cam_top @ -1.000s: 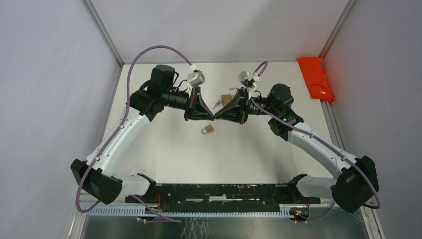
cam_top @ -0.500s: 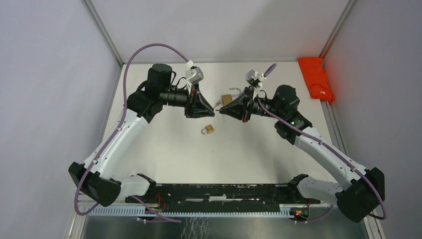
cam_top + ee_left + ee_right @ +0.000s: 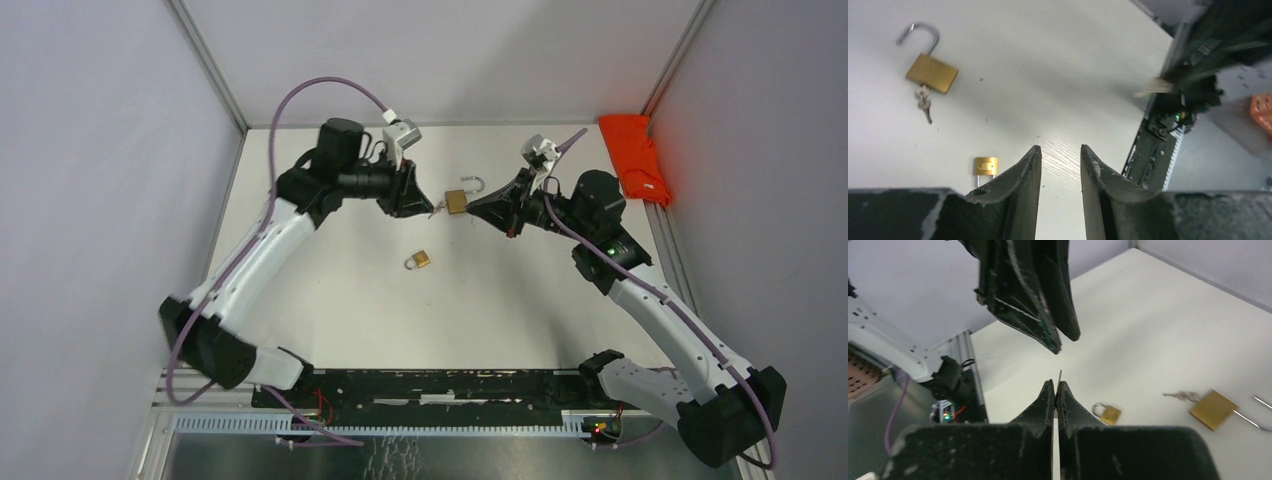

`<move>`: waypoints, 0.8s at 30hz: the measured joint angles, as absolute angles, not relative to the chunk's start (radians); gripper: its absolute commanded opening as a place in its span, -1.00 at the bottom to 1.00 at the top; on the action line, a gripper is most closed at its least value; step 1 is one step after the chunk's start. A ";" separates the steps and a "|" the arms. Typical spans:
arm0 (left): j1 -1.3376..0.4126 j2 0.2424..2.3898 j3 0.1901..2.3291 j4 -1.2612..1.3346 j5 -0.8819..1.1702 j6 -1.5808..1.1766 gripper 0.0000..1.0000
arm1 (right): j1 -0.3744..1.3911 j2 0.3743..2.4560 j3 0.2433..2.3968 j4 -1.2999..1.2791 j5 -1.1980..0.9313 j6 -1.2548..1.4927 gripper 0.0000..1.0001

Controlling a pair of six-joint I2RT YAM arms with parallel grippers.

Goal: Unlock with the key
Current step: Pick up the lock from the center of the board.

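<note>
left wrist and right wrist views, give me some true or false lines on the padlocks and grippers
1. The large padlock has its shackle swung open. True.
2. The small padlock has an open shackle too. False: its shackle is closed.
3. The left gripper holds the large padlock. False: its jaws stand open with nothing between them, and the padlock lies apart from it.
4. Keys hang from the large padlock's body. True.
5. The right gripper is open and empty. False: its jaws are shut on a thin flat metal piece, likely a key.
</note>
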State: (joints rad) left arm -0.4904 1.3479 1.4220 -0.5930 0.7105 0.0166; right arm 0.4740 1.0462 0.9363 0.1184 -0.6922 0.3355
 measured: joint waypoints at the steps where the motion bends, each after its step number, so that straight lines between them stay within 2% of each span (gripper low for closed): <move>1: -0.490 1.386 1.439 -0.599 0.688 0.006 -0.20 | 0.461 1.042 0.936 0.106 -0.685 0.331 -1.00; 7: -0.500 1.711 1.499 -0.661 0.480 -0.062 -0.12 | 0.348 0.999 0.903 0.062 -0.669 0.309 -1.00; 11: -0.524 1.865 1.495 -0.733 0.330 -0.095 0.01 | 0.295 0.971 0.855 0.074 -0.673 0.317 -1.00; 12: -0.531 1.887 1.490 -0.743 0.302 -0.100 0.08 | 0.286 0.965 0.841 0.076 -0.677 0.321 -1.00; 16: -0.555 1.939 1.474 -0.772 0.218 -0.116 0.14 | 0.262 0.959 0.794 0.102 -0.697 0.342 -1.00; 24: -0.615 1.963 1.408 -0.720 0.039 -0.116 0.14 | 0.259 0.957 0.771 0.127 -0.727 0.363 -1.00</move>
State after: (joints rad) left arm -0.6151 1.9629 1.4078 -0.7200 0.0395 -0.1162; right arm 0.2588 0.9569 0.7708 0.1268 -0.7265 0.3626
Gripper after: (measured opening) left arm 0.569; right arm 0.012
